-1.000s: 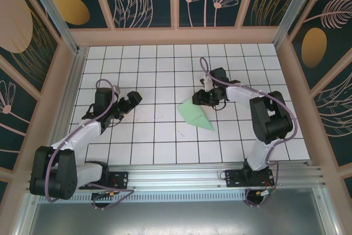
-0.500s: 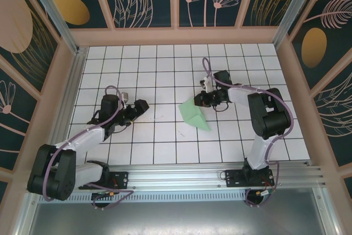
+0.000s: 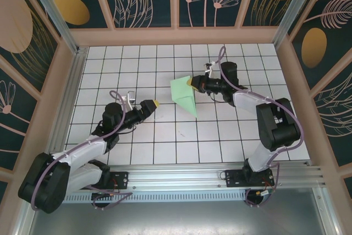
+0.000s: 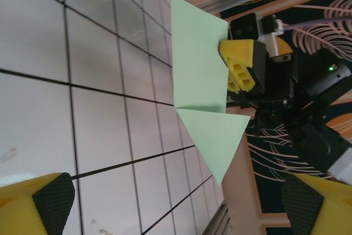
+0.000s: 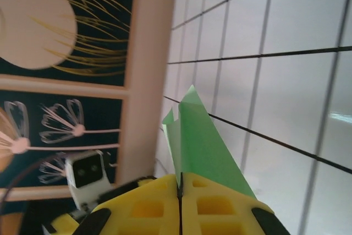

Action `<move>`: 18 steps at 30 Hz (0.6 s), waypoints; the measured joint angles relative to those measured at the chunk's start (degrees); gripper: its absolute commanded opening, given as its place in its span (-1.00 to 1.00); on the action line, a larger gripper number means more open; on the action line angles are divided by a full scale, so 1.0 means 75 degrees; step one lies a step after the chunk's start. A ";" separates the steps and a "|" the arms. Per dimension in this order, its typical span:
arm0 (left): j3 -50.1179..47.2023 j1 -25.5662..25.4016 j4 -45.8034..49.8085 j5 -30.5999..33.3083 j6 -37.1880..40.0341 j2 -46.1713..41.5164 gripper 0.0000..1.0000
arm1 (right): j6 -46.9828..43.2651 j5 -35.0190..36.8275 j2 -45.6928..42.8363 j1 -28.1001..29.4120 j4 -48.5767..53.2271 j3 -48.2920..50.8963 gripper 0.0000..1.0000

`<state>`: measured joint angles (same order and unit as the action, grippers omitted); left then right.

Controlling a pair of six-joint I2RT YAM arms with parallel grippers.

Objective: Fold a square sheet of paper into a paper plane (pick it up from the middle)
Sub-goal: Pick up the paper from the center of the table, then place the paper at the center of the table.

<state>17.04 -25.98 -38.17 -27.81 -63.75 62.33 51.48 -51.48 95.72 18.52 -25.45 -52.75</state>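
Folded paper (image 3: 183, 94) is clamped at edge by right gripper (image 3: 193, 85), held upright. Left gripper (image 3: 151, 104) is spread apart, facing it; free corner to be taken squarely, crease kept aligned.

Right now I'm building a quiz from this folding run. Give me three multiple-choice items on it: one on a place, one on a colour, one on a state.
1. Where is the paper? A flat on the tiles; B pinched in the right gripper; C leaning on the back wall.
2. What colour is the paper? A white; B blue; C light green.
3. The left gripper is: A open; B shut on the paper; C shut on nothing.

Key: 1 B, the right wrist view shows its jaws closed on the paper's edge. 2 C, it looks green in every view. 3 A, the left wrist view shows its tips far apart with nothing between them.
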 measured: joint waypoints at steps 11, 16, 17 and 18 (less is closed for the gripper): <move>0.0303 -0.0731 -0.1877 0.0341 -0.0367 0.0498 0.33 | 0.2906 0.0271 -0.0087 0.0956 -0.1929 0.0006 -0.83; 0.0303 -0.0839 -0.2655 0.0411 -0.0638 0.0903 -0.13 | 0.3421 0.0286 -0.0087 0.1096 -0.2229 0.0006 -0.83; 0.0303 -0.0839 -0.2742 0.0440 -0.0644 0.0938 -0.19 | 0.3491 0.0280 -0.0087 0.1099 -0.2267 0.0006 -0.83; 0.0300 -0.0839 -0.2868 0.0484 -0.0664 0.0976 -0.21 | 0.3602 0.0277 -0.0087 0.1102 -0.2337 0.0006 -0.83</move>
<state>19.29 -32.27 -59.68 -24.18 -68.73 69.65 78.50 -49.41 95.07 26.79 -42.98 -52.71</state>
